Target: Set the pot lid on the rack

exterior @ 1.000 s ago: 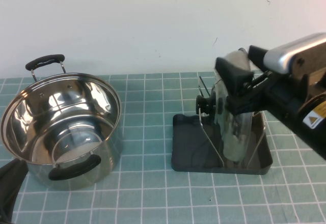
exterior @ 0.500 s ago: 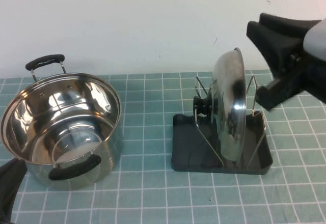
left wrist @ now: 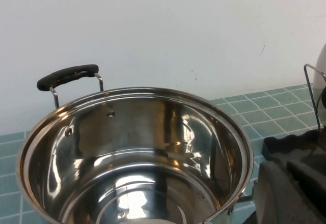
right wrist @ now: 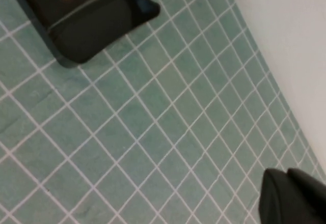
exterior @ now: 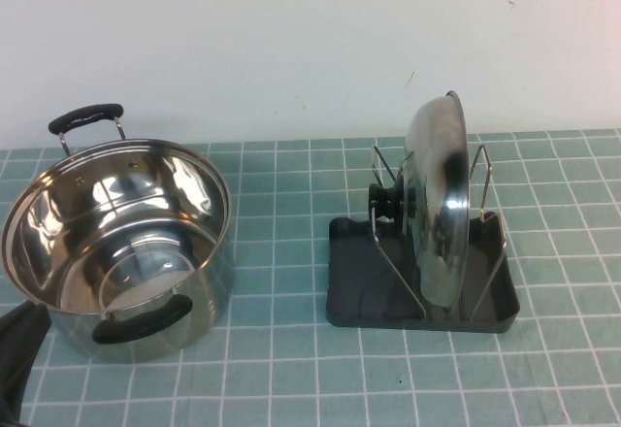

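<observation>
The pot lid (exterior: 437,204) stands on edge in the rack (exterior: 369,291), leaning between the wire loops, with its black knob (exterior: 385,201) facing the pot. Nothing holds it. My right gripper (right wrist: 291,199) is out of the high view. In the right wrist view its fingers lie together over bare tiles, well away from a corner of the rack (right wrist: 91,25). My left gripper (left wrist: 295,188) is shut and empty beside the pot's rim. It shows as a dark shape at the near left corner of the high view (exterior: 15,359).
The deep steel pot (exterior: 116,233) with two black handles stands open at the left, about a hand's width from the rack. It fills the left wrist view (left wrist: 132,152). A white wall runs behind the green tiled table (exterior: 291,378).
My right gripper let go of the lid, drew back to the right and has left the high view. The lid stays standing in the rack. The pot and left arm have not moved.
</observation>
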`<action>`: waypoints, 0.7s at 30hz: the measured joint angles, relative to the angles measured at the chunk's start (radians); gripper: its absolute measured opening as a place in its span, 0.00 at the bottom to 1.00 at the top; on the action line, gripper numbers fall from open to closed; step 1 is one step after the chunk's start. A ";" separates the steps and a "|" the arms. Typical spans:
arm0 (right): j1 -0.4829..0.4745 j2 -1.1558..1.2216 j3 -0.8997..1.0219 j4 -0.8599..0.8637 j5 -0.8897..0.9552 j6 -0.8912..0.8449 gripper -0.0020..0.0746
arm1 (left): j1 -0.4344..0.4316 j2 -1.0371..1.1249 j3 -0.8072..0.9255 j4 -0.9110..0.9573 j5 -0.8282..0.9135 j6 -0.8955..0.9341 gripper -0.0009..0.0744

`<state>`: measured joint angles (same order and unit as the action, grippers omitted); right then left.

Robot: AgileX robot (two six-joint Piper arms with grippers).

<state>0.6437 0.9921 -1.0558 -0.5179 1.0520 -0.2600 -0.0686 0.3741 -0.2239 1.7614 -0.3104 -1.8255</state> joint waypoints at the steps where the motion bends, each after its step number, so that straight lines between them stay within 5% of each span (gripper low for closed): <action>1: 0.000 -0.024 0.008 -0.007 -0.004 0.007 0.03 | 0.000 0.000 0.000 0.000 0.000 0.000 0.01; 9: 0.000 -0.314 0.254 -0.130 -0.149 0.227 0.02 | 0.000 -0.064 0.000 -0.044 -0.034 0.020 0.01; 21: 0.000 -0.518 0.692 0.040 -0.666 0.334 0.02 | 0.000 -0.246 -0.002 -0.074 -0.138 0.112 0.01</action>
<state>0.6437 0.4738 -0.3635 -0.4779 0.3857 0.0737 -0.0686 0.1279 -0.2259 1.6877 -0.4483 -1.7132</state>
